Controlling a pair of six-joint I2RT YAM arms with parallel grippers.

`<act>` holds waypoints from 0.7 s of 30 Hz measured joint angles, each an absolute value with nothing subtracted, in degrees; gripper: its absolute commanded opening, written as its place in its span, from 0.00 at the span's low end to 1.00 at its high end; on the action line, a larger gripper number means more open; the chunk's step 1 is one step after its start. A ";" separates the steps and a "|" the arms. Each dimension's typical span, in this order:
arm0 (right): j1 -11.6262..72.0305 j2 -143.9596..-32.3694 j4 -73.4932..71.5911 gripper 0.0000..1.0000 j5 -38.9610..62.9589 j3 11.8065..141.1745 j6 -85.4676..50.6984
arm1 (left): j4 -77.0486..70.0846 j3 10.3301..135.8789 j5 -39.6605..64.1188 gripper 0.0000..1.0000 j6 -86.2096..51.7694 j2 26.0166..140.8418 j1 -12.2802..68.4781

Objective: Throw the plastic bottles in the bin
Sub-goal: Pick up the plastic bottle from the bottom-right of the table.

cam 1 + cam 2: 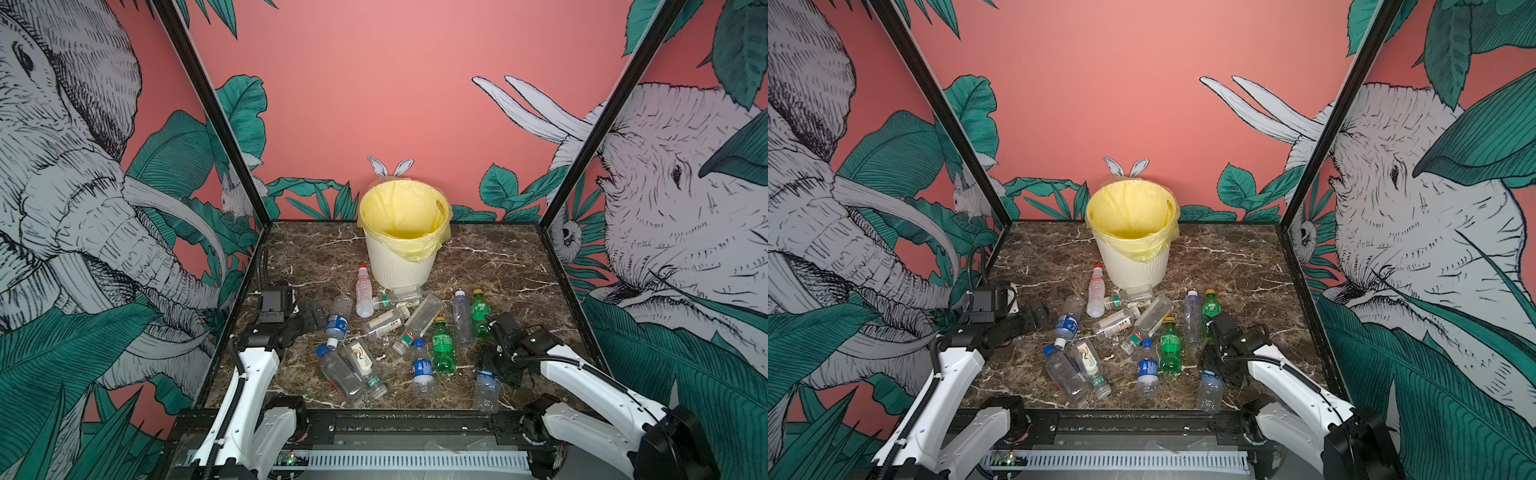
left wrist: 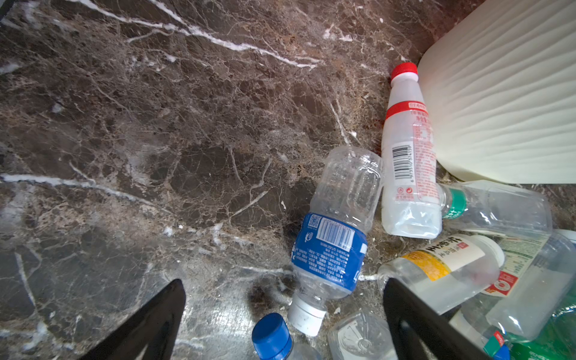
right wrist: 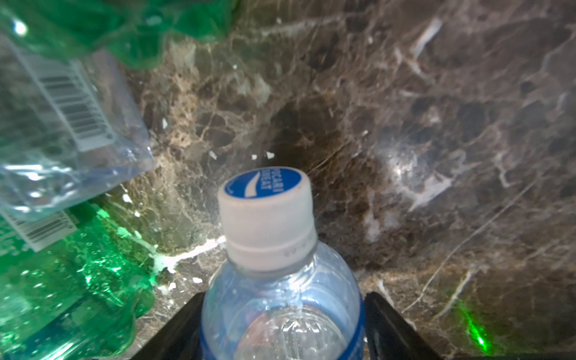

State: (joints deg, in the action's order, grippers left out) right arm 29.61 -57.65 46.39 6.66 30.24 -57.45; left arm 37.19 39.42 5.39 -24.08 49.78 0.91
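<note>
Right wrist cam: Pocari bottle sitting between the jaws

So the right gripper is down low at the near right edge of the pile, and a clear bottle with a blue band and a white, blue-topped cap lies between its jaws. The black fingers sit close on both sides, but I can't tell if they're actually pinching it. Two green bottles lie just beside it.

Over on the other side, the left gripper has its jaws spread wide with nothing in them, well above the table next to a blue-label bottle.

All the plastic bottles lie scattered on the table in front of the bin, which stands upright at the back. A red-capped bottle lies right beside its wall.
</note>
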 measured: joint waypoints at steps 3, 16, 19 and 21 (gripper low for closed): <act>29.91 -58.11 45.69 0.60 6.42 30.17 -57.43 | 37.19 39.42 5.41 0.99 -24.16 49.82 0.91; 30.76 -57.12 46.96 0.50 4.97 31.51 -56.77 | 37.52 39.38 5.15 0.99 -24.21 49.84 0.91; 30.76 -56.62 47.94 0.50 4.62 33.78 -55.99 | 37.52 39.35 5.15 0.99 -24.21 49.84 0.91; 30.76 -56.75 48.51 0.49 4.47 35.77 -55.16 | 37.52 39.35 5.15 1.00 -24.23 49.84 0.91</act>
